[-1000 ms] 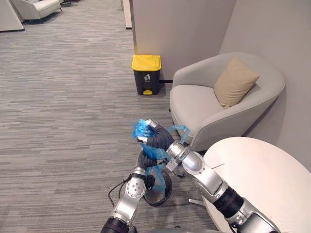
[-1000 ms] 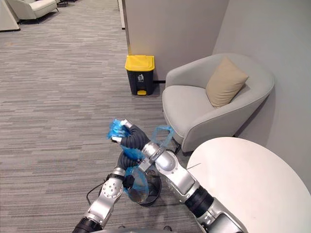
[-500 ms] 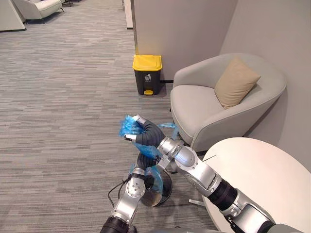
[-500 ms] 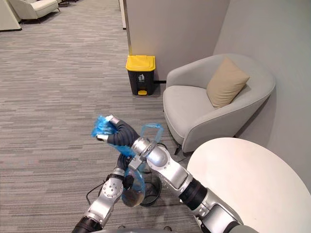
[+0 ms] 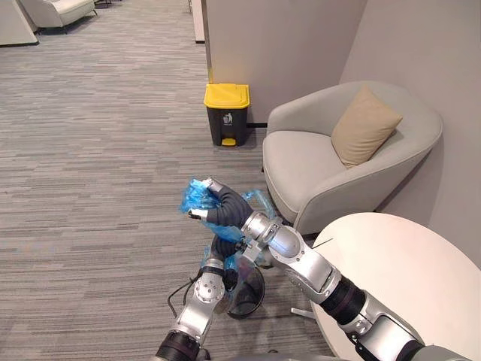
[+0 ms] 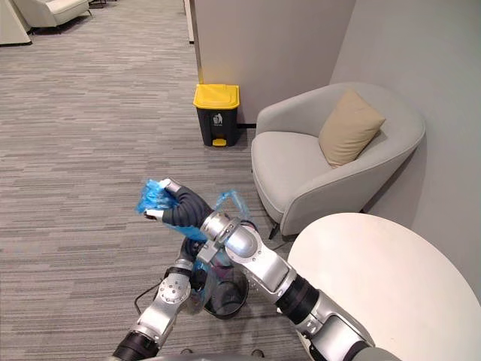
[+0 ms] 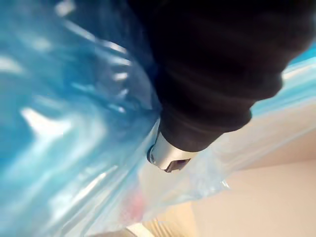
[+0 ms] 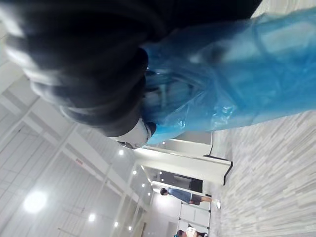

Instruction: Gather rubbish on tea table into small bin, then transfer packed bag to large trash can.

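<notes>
Above the small bin (image 5: 249, 292) on the carpet (image 5: 90, 188), my right hand (image 5: 218, 208) clenches the bunched top of the blue bag (image 5: 194, 197); my left hand (image 5: 222, 248) sits lower against it, grip hidden, cannot tell.

office lounge | grey carpet (image 5: 98, 150) | armchair (image 5: 331, 162) | round table (image 5: 398, 286) | pedal bin (image 5: 226, 114)

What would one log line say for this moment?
right hand: clutching blue bag | left hand: by small bin | yellow-lidded can: shut
</notes>
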Motion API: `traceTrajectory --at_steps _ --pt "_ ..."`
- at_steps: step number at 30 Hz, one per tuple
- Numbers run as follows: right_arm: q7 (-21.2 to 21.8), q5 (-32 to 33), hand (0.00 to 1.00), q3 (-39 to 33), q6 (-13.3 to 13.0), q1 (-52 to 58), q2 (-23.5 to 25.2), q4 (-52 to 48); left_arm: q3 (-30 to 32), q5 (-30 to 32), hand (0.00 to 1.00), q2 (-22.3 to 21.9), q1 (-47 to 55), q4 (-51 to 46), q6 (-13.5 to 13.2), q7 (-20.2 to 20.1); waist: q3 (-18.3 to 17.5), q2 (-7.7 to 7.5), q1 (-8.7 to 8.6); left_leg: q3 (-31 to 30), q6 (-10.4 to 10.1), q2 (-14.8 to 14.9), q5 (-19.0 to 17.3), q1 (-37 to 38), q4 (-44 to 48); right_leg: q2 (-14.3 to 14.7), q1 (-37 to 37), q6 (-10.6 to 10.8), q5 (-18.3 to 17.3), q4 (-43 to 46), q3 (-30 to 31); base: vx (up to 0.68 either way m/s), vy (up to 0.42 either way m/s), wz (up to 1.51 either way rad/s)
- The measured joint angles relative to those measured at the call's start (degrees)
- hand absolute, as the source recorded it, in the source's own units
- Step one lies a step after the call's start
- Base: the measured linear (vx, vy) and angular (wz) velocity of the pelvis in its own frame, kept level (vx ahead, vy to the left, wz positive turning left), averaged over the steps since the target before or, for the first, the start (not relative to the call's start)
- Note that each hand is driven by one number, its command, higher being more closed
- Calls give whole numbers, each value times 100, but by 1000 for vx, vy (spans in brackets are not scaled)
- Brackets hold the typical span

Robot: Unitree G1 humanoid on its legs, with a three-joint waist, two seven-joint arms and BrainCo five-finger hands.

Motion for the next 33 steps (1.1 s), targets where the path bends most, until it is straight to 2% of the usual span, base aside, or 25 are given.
traceTrajectory --at_steps 6,11,16,23,28,33 --pt "62 -595 0 -350 -105 366 73 -6 110 -151 100 -1 144 9 18 -105 29 -17 -4 38 -13 -1 -12 4 -3 0 -11 2 -1 -8 41 2 4 -3" --pt "105 -1045 0 -450 -223 831 -76 -5 424 -286 100 2 252 3 31 -145 97 -57 -9 63 -19 -1 -17 0 -4 -1 -27 5 -4 -7 63 2 7 -2" --pt "91 -1973 0 -665 -269 1061 -537 1 590 -296 100 109 257 1 31 -226 183 -98 -3 85 -17 -11 -18 -5 -16 -11 -48 21 -14 1 84 0 0 0" --pt "-19 -2885 0 -1244 -302 1493 -1116 12 967 -293 100 204 390 2 29 -225 225 -86 1 88 -17 -8 -19 -5 -2 -5 -49 15 -10 2 90 0 0 0" --pt "-176 -2975 0 -1906 -385 2043 -1091 -8 1294 -292 100 213 568 2 29 -226 257 -85 1 93 -16 -8 -22 -10 -6 -6 -60 23 -16 2 97 0 0 0" --pt "-424 -2941 0 -2960 -393 2675 -641 -28 1829 -292 100 210 914 4 34 -229 312 -65 -28 98 -16 -10 -28 -16 -13 -11 -71 42 -30 1 101 0 0 0"
